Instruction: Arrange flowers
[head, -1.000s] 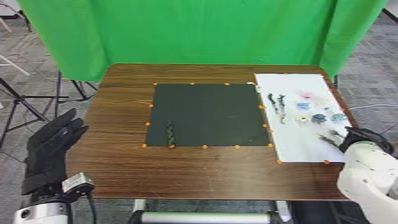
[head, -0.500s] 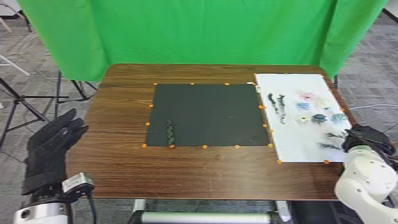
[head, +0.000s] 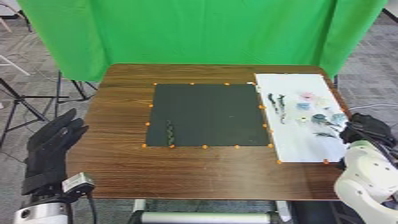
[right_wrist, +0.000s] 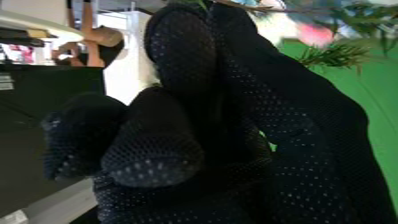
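Head view: taking the table (head: 169, 172) as your dial, you have the left hand (head: 51, 150) at eight o'clock, just off the edge, its fingers nearly closed. Your right hand (head: 371, 128) is at about four, by the near right part of the white sheet (head: 298, 150); from here you can't tell its grip.

On that sheet, you see the pink flower (head: 307, 95) towards one o'clock, with the blue flower (head: 303, 106) just nearer you. Two slim stems (head: 282, 107) lie towards eleven, and the sprig (head: 325, 135) in your right hand reaches towards five. On the black mat (head: 209, 112), a green stem (head: 170, 134) lies at about seven.

Right wrist view: you have the right hand (right_wrist: 311, 135) curled, pinching a needled sprig (right_wrist: 338, 56) by its stem at the fingertips; its needles stick out beyond the glove.
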